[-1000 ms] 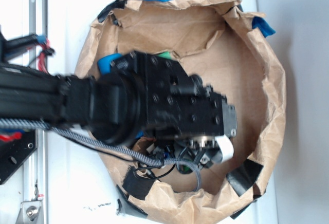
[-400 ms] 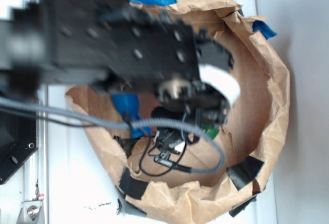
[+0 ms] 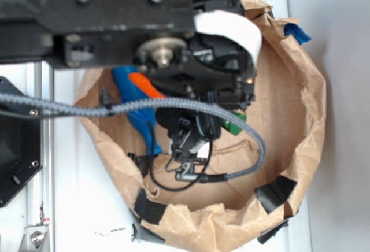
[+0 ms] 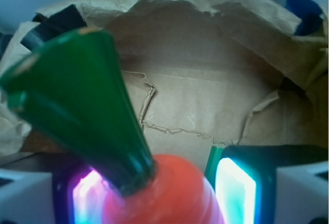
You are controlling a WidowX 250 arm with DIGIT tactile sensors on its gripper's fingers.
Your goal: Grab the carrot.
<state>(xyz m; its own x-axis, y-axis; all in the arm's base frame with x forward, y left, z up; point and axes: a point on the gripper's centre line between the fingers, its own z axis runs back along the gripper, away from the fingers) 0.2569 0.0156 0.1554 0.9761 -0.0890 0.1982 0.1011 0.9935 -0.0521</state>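
Observation:
In the wrist view the orange carrot (image 4: 169, 193) sits between my gripper's (image 4: 159, 183) two lit pads, its dark green stem (image 4: 77, 106) pointing away from me. The carrot hangs above the brown paper floor. The gripper is shut on the carrot. In the exterior view the raised black arm covers the upper left of the scene. The gripper (image 3: 217, 99) is under it. The carrot's orange end (image 3: 144, 85) sticks out on the left and its green stem (image 3: 232, 123) on the right, with the middle hidden.
A crumpled brown paper bag wall (image 3: 300, 107) rings the work area, taped with black and blue tape. A blue plastic bottle (image 3: 139, 122) lies at the bag's left side. A grey braided cable (image 3: 173, 106) and thin black wires hang below the arm.
The arm has risen toward the camera and shifted to the upper part of the view. The carrot has come up with the gripper and now shows over the blue bottle.

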